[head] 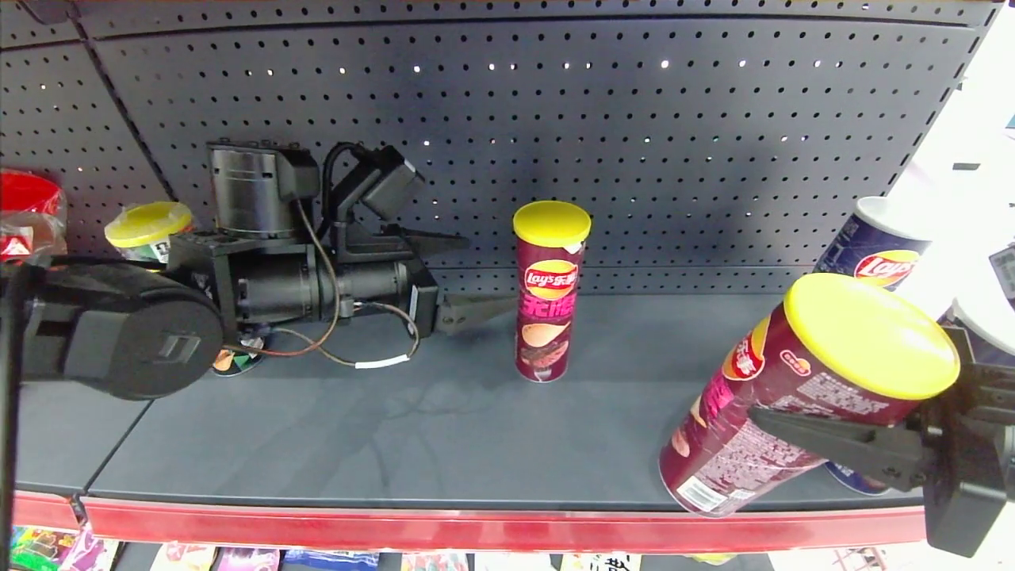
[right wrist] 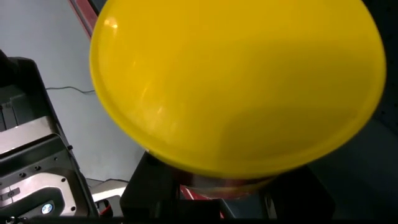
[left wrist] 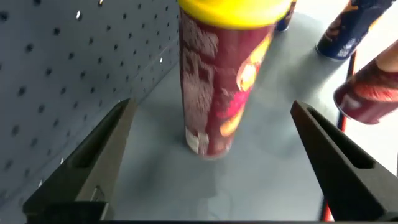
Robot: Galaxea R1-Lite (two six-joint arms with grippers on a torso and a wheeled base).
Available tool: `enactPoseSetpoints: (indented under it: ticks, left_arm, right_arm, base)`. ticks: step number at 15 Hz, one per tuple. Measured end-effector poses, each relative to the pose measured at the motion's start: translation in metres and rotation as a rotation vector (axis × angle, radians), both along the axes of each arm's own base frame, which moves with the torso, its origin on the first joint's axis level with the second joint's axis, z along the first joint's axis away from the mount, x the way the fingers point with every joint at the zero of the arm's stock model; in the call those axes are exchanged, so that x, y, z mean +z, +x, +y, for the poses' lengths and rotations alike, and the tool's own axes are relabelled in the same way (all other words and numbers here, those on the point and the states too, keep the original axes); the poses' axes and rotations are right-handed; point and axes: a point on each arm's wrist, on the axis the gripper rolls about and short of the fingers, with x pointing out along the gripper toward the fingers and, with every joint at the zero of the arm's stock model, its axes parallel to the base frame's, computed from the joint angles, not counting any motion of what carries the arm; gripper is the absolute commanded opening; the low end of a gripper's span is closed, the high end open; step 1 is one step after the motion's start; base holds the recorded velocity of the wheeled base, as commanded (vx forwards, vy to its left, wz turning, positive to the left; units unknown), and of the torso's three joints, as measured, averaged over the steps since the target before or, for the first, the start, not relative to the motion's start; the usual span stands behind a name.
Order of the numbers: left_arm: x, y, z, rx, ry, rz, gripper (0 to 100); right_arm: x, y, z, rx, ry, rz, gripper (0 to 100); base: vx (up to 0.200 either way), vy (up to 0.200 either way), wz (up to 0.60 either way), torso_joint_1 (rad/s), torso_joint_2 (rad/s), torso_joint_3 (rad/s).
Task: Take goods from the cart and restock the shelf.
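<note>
A maroon chips can (head: 547,293) with a yellow lid stands upright mid-shelf near the pegboard. My left gripper (head: 492,270) is just to its left, open, its tips short of the can. In the left wrist view the same can (left wrist: 224,81) stands ahead of that gripper (left wrist: 212,107), between its spread fingers (left wrist: 93,162). My right gripper (head: 785,396) is shut on a second maroon can (head: 793,388), held tilted over the shelf's front right edge. That can's yellow lid (right wrist: 236,87) faces the right wrist camera, above the dark gripper (right wrist: 230,196).
A blue chips can (head: 876,242) stands at the back right, behind the held one. A yellow-lidded can (head: 148,226) and a red packet (head: 28,210) sit at the far left behind my left arm. The shelf (head: 476,527) has a red front lip; bare shelf lies between the cans.
</note>
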Motion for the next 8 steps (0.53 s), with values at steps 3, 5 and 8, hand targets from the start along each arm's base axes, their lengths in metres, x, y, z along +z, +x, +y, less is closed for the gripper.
enactPoseSetpoints:
  ticks: [3, 5, 8]
  left_arm:
    - [-0.004, 0.017, -0.010, -0.016, -0.004, -0.002, 100]
    - [-0.002, 0.027, -0.017, -0.027, -0.014, -0.019, 100]
    - [-0.003, 0.035, -0.032, -0.069, -0.023, -0.027, 100]
  right_arm:
    - [-0.001, 0.000, 0.000, -0.003, -0.001, 0.006, 0]
    - [-0.002, 0.000, 0.000, -0.015, -0.001, 0.010, 0]
    - [-0.002, 0.000, -0.001, -0.015, -0.001, 0.011, 0]
  base:
    - [0.000, 0.000, 0.00, 0.000, 0.00, 0.000]
    - [0.000, 0.000, 0.00, 0.000, 0.00, 0.000]
    - [0.000, 0.000, 0.00, 0.000, 0.00, 0.000]
